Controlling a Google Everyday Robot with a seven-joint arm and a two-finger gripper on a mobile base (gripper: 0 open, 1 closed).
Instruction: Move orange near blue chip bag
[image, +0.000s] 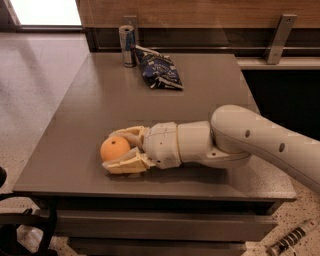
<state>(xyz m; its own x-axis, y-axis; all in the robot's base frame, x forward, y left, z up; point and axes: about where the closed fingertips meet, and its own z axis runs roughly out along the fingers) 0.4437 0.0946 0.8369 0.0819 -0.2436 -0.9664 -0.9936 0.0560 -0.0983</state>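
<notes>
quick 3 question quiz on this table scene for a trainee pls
1. True or false: the gripper, low over the front left of the table, has its fingers closed around the orange.
2. What stands just left of the blue chip bag? A) drink can B) mug C) bottle
3. Fill in: the blue chip bag lies at the table's ___ edge, the orange near the front.

Key: 1 true; 2 A; 3 far

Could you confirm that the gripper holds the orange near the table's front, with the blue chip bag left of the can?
Not quite: the camera view shows the blue chip bag right of the can. The gripper does hold the orange up front.
</notes>
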